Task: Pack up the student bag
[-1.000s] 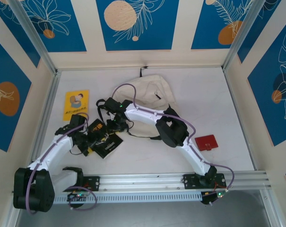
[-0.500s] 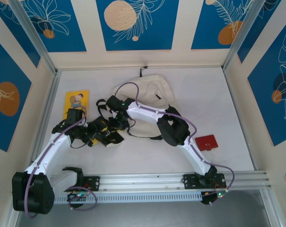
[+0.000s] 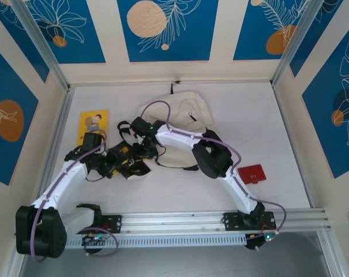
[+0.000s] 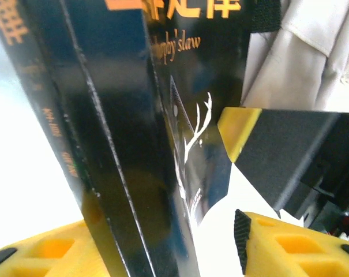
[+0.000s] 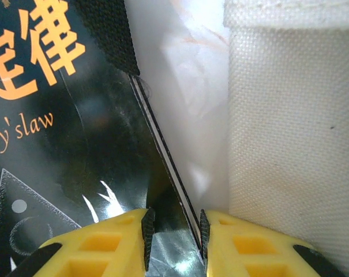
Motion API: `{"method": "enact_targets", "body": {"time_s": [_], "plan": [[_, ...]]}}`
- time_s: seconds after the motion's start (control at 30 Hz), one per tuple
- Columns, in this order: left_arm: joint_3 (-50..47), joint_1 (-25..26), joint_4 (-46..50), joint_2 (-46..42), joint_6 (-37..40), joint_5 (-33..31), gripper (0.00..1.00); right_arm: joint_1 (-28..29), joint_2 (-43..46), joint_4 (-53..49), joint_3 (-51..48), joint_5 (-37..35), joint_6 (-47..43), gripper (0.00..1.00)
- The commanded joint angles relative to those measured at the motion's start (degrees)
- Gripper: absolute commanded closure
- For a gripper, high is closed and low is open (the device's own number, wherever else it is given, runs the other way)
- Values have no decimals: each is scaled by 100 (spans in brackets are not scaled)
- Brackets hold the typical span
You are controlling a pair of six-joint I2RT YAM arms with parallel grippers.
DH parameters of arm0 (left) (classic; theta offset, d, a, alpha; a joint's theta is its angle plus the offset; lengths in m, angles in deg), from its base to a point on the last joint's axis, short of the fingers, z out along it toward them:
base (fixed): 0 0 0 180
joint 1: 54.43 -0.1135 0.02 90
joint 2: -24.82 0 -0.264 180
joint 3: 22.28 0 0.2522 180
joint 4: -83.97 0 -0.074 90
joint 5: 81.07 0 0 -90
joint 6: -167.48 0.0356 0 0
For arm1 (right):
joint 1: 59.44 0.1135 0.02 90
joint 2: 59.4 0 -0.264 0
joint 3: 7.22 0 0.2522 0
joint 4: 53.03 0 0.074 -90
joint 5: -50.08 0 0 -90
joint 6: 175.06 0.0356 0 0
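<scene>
Looking from above, the student bag (image 3: 188, 107) lies far-centre on the counter (image 3: 278, 127), with bare room to its right. Close up, the right pincer (image 5: 174, 231) nips an edge of the dark book (image 5: 59, 161); the left pincer (image 4: 157, 248) straddles it, one pad clear.

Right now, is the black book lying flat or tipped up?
Tipped up: the black book slants steeply, spine showing, its cover edge pinched in the right hand.

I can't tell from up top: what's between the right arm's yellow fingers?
The edge of the black book lies between the fingers, beside the student bag, in the right wrist view.
</scene>
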Motion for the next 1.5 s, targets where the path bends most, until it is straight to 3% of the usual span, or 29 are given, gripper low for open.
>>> {"method": "enact_targets", "body": {"time_s": [0.0,0.23,0.37,0.6,0.77,0.97,1.1,1.3,1.47], "plan": [[-29,2,-414,42,153,31,51,141,-59,-264,-216,206,48,69],[140,9,-14,-96,318,-620,77,106,491,-246,-186,205,98,63],[191,7,261,-368,336,-928,86,52,1220,71,-598,143,323,54],[823,4,941,-1015,556,-1355,90,-114,2714,761,-1785,-43,763,34],[1595,11,903,-1071,666,-1045,90,-367,3643,1295,-2682,-136,1072,22],[2152,62,-200,-789,209,-434,91,-937,5017,2438,-4213,-291,1765,18],[2293,233,-1259,-427,-374,-168,91,-1447,5772,3323,-5084,60,2256,15],[2440,1072,-2694,149,-933,-770,91,-1943,6439,4741,-5883,739,3266,10],[2740,1683,-3751,1031,-1408,-950,91,-2155,6824,4513,-5806,769,3513,9]]}}
